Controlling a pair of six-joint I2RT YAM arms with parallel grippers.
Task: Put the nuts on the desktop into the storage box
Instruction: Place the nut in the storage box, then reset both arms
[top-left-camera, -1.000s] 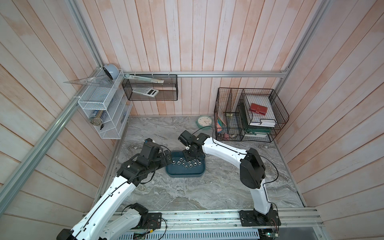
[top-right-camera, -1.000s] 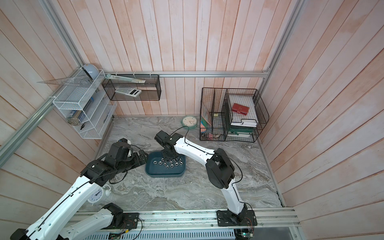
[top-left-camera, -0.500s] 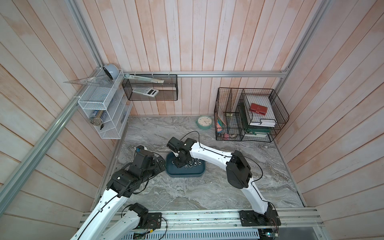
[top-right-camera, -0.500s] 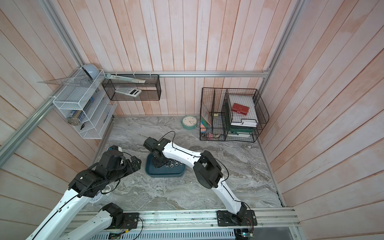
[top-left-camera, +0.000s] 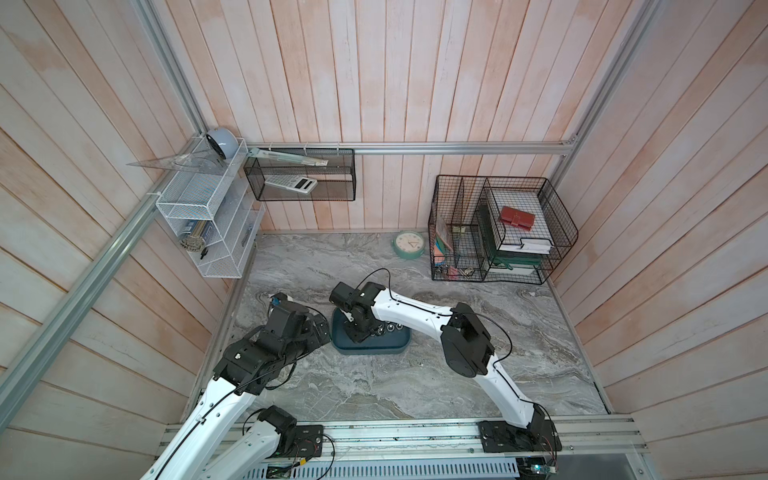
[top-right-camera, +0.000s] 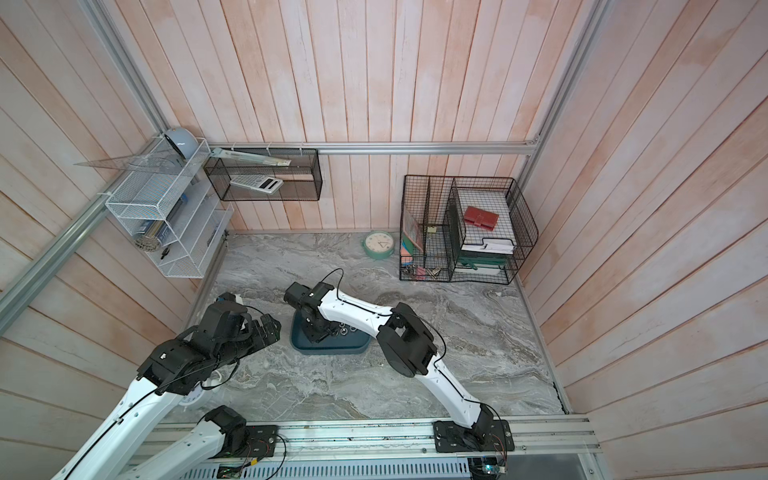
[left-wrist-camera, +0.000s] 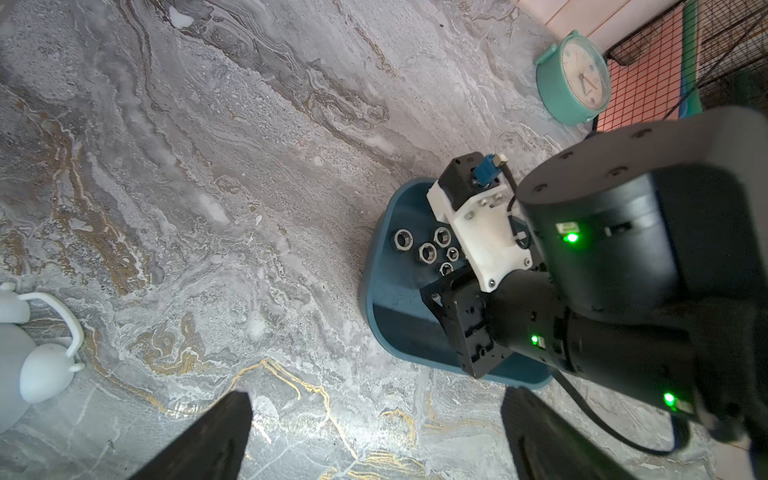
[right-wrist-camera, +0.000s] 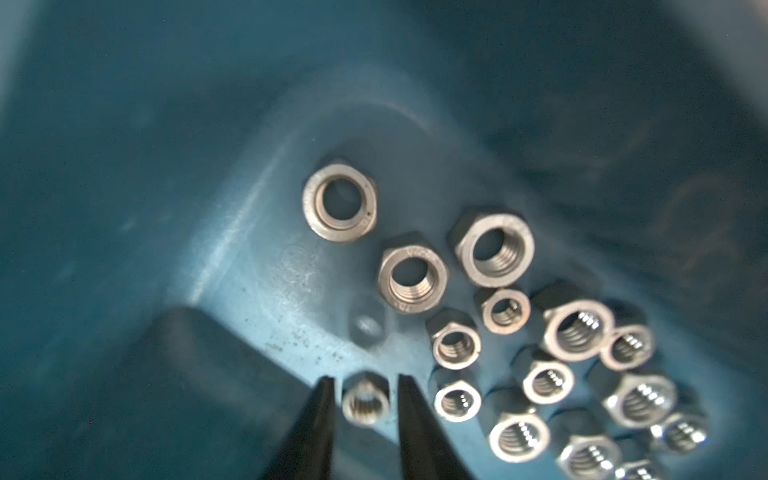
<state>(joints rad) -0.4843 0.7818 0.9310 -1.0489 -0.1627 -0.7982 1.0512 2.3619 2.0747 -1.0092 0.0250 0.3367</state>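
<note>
Inside the box (right-wrist-camera: 124, 166), the right end effector (right-wrist-camera: 365, 379) is hanging slightly parted astride a loose nut (right-wrist-camera: 365, 402); the left end effector (left-wrist-camera: 376, 397) is hovering wide open, empty, alongside.

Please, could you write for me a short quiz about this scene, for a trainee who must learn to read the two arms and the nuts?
1. True or false: the left tool is shut.
2. Where does the right tool reach? A) the green clock B) the storage box C) the wire basket
3. What lies between the right tool's fingers?

Key: 1 false, its jaws stand wide apart. 2 B. 3 one small nut, with a thin gap on each side.
</note>
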